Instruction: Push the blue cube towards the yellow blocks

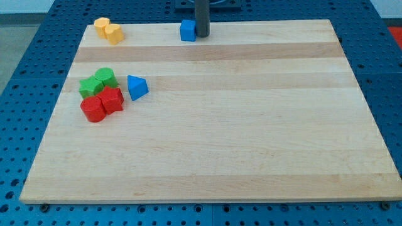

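The blue cube [188, 30] sits at the view's top edge of the wooden bench [220, 125], a little to the view's left of centre, and my tip [202, 35] stands just beside it on the view's right, touching or very nearly touching its right face; which of the two I cannot tell. There are no fingers here to stand apart or together: the arm ends in one straight dark rod, upright, with its upper part cut off by the view's top. Well to the view's left of my tip, along the same top edge, lie the two yellow blocks [108, 30], pressed against each other near the bench's top left corner. Farther from my tip, down and to the view's left, is a blue triangular block [137, 87]. Just to its left sit two green blocks [98, 82], touching one another, and directly below those are two red blocks [102, 104], also touching. The bench rests on a blue perforated surface [31, 94].
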You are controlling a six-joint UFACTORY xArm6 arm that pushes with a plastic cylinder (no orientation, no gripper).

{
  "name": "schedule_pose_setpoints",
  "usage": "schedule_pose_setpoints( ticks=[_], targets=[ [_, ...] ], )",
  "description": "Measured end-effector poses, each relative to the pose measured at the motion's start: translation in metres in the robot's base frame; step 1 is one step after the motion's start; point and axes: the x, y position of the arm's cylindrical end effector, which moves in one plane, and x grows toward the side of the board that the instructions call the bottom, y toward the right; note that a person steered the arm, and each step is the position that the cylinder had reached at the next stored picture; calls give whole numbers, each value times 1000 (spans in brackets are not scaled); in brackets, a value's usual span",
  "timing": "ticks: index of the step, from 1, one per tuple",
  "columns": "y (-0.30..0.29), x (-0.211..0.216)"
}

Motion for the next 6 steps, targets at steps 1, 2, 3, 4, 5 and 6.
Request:
schedule_pose_setpoints(
  ticks=[1,2,3,4,5,6],
  targets=[
    [-12,-4],
    [-36,-4],
    [-62,-4],
    [-85,-5],
    [-101,-7],
    [-116,-7]
  ],
)
